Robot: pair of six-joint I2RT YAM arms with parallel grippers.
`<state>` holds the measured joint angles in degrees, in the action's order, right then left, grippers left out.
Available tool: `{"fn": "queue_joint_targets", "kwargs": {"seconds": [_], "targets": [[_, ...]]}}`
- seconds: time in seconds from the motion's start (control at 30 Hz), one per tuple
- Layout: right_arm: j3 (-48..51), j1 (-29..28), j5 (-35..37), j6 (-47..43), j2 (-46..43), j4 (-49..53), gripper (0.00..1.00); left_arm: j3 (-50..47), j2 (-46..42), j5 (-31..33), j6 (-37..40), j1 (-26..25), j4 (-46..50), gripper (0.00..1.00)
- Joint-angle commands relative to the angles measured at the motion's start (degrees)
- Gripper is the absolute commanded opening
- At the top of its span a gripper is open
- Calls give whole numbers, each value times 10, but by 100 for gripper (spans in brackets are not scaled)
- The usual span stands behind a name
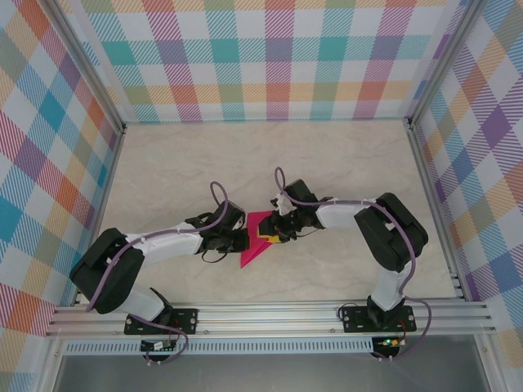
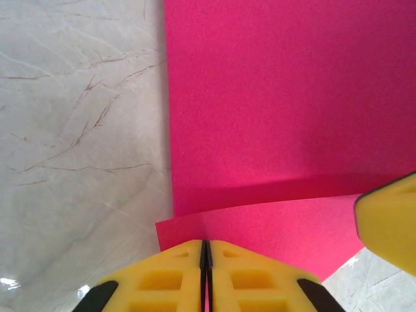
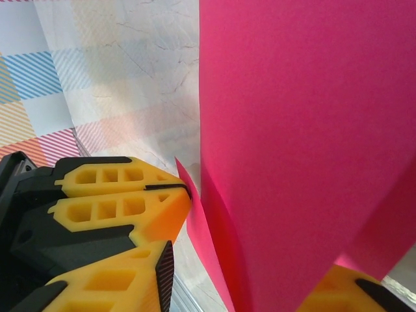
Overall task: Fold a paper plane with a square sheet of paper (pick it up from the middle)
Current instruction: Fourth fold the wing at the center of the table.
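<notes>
Pale marbled table (image 1: 204, 155), plaid walls (image 1: 278, 57); pink paper (image 1: 252, 249) apparently lying part-lifted.

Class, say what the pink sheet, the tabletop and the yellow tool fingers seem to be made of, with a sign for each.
Sheet: thin matte paper; it curls and folds.
Tabletop: glossy, marble-patterned, perhaps laminate or stone; veins and glare spots.
Left tool's fingers: matte yellow plastic, probably moulded or printed; hollow pockets in them.
</notes>
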<state>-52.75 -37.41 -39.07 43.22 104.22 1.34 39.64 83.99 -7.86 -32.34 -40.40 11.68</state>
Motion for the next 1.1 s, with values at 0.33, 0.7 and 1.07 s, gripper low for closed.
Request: {"fn": "queue_joint_targets", "kwargs": {"seconds": [0.33, 0.7, 1.07], "targets": [[-17, -12, -10, -30, 12, 18, 34, -69, -141, 29, -45, -18, -17, 26], [-56, -22, 17, -54, 33, 74, 29, -72, -161, 112, -63, -92, 0, 33], [-65, -23, 15, -52, 30, 90, 17, -38, -88, 242, -60, -187, 5, 44]]}}
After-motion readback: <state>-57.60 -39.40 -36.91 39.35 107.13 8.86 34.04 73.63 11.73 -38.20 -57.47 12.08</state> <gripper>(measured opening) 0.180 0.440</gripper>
